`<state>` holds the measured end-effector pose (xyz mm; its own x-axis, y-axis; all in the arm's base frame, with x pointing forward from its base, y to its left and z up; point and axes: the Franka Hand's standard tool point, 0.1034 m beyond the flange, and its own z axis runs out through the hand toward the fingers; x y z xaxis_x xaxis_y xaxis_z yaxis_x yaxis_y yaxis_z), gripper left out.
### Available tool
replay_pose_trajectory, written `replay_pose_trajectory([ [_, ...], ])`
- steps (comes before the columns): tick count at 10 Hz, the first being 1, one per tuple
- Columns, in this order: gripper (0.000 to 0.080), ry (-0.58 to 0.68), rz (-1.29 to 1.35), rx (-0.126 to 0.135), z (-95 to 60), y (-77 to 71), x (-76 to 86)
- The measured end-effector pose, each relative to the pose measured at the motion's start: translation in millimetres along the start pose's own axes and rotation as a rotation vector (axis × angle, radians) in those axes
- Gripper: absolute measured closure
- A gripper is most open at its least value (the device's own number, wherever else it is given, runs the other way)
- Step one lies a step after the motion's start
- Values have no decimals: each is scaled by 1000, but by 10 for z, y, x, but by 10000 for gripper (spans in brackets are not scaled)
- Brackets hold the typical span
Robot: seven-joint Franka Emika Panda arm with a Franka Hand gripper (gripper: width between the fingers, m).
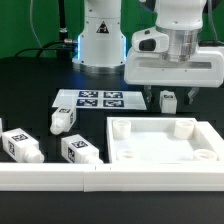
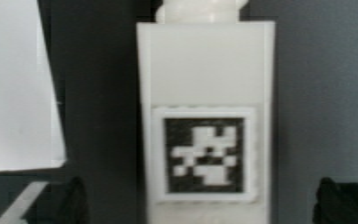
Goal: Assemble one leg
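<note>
A white leg (image 1: 168, 101) with a black-and-white tag lies on the dark table just behind the large white tray (image 1: 205, 152). My gripper (image 1: 171, 99) hangs right over it, open, with one finger on each side. In the wrist view the leg (image 2: 202, 90) fills the middle, its rounded end pointing away and its tag facing the camera. The dark fingertips (image 2: 60, 205) stand apart from the leg's sides with a gap on each side, around my gripper's midpoint (image 2: 202, 208). Nothing is held.
Three more legs lie at the exterior view's left (image 1: 63, 121), (image 1: 22, 146), (image 1: 78, 150). The marker board (image 1: 88, 99) lies behind them. A low white wall (image 1: 60, 178) runs along the front. A plain white surface (image 2: 12, 90) lies beside the leg in the wrist view.
</note>
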<state>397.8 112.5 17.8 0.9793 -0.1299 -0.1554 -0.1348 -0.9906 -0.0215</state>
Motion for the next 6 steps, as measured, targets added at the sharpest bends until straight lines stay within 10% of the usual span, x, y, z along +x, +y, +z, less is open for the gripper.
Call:
replay_pose_trajectory([
  [6,150,-323,99,39,-180,23,277],
])
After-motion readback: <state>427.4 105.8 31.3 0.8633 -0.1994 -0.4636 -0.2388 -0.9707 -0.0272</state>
